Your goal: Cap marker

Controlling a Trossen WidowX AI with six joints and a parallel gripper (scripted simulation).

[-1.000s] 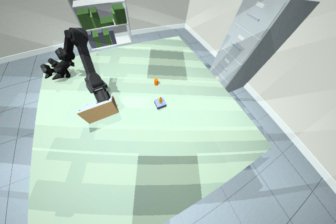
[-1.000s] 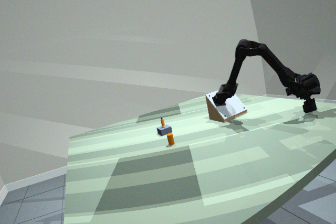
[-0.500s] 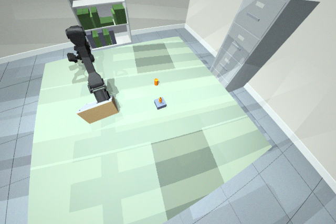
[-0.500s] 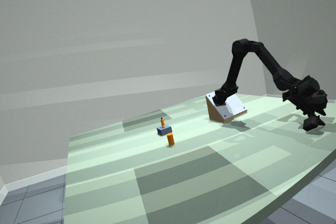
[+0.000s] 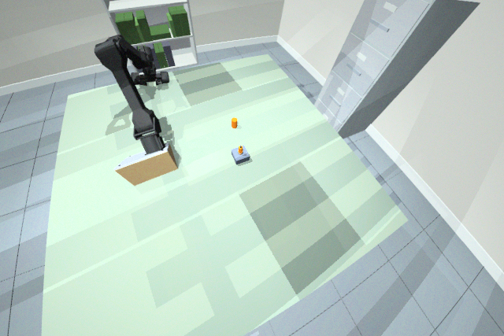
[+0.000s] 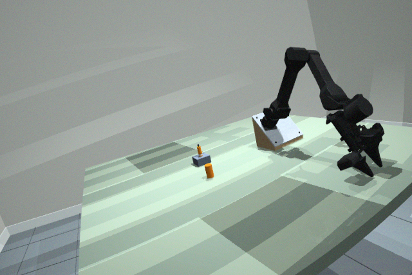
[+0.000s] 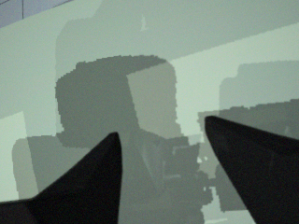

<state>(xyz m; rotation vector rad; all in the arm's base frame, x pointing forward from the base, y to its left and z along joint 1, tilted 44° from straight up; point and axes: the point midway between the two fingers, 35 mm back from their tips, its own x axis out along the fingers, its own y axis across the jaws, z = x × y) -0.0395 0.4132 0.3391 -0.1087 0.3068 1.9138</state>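
Plain grey-beige walls [image 5: 49, 19] meet a floor [image 5: 24, 129] of grey-blue tiles with dark joints, edged by a white skirting board [image 5: 431, 197]; a white bookshelf [image 5: 150, 2] holding green boxes [image 5: 179, 19] stands against the far wall; a pale grey filing cabinet [image 5: 390, 51] with several drawers leans at the right; the pale green tabletop [image 5: 171, 242] shows lighter and darker rectangular patches of light and shadow.
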